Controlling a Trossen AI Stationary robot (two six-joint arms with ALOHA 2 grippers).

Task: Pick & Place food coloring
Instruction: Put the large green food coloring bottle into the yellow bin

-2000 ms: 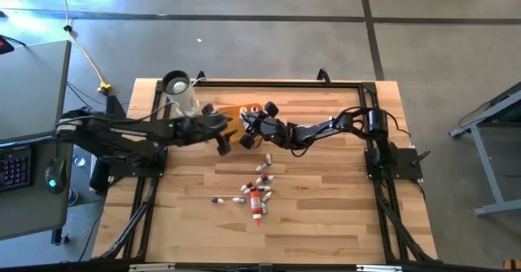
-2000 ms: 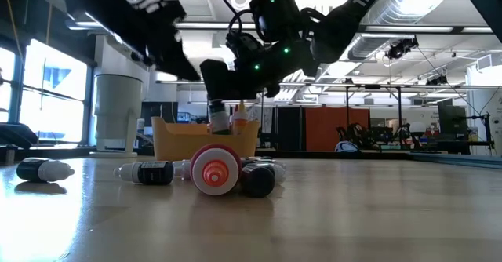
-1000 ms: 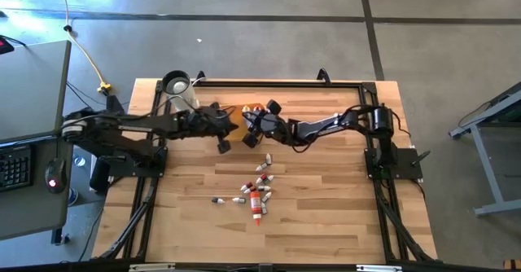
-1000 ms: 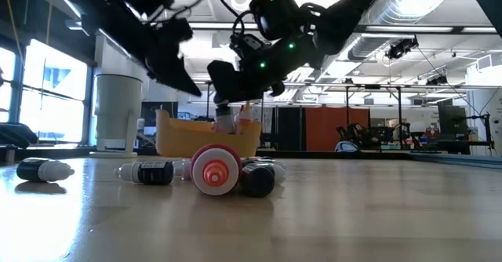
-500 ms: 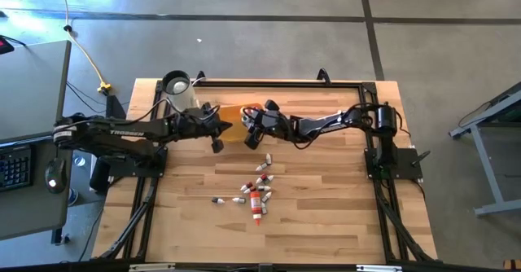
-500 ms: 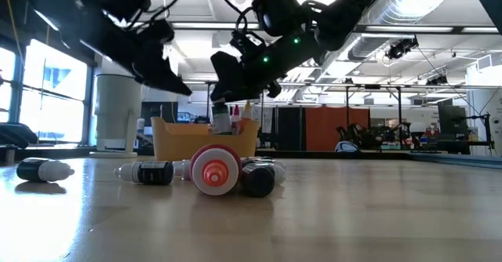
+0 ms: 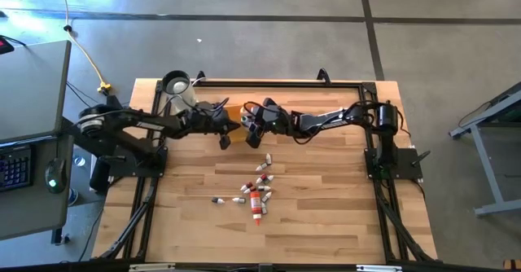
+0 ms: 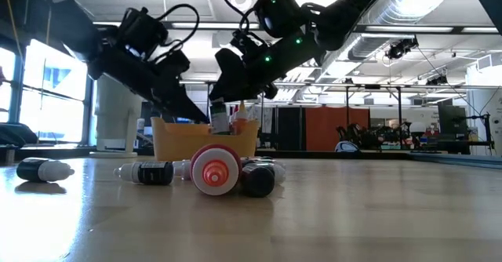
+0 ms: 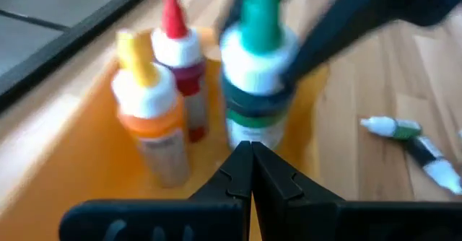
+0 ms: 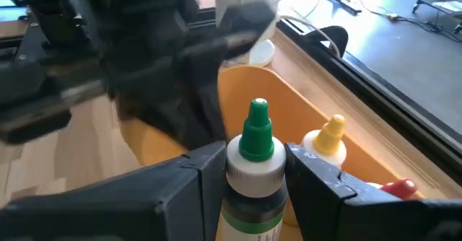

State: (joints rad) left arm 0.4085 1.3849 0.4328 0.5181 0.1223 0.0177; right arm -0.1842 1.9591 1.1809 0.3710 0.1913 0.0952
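Note:
A dark food coloring bottle with a green cap [image 10: 256,134] stands upright over the yellow-orange tray [image 10: 289,100], and my right gripper [image 7: 254,124] is shut on it. In the tray stand an orange bottle with a yellow cap [image 9: 150,122] and a red one [image 9: 180,60]. My left gripper [image 9: 250,161] is shut and hovers at the tray's near-left side, its tips just before the green-capped bottle [image 9: 256,75]. Whether they touch it or the tray [image 8: 205,140] I cannot tell. Several more small bottles [image 7: 256,192] lie loose mid-table. My right gripper pinches the green-capped bottle between its two fingers [image 10: 206,170] at the white collar [image 10: 254,170] just under the cap. The fingers come from the table's right side, slanting a little down. The bottle stays upright, its lower end behind the tray wall [image 8: 221,121], so its footing is hidden.
A white jug [image 7: 179,93] stands at the table's far left, just beyond the tray. The loose bottles, one with a big red cap [image 8: 214,169], lie in a cluster toward the near side. Bare wood stretches along the right half of the table [image 7: 342,199].
My left gripper, now shut, has sunk toward the tray and tipped further down, ending close to the held bottle. My right gripper has stayed almost in place over the tray, keeping the green-capped bottle upright.

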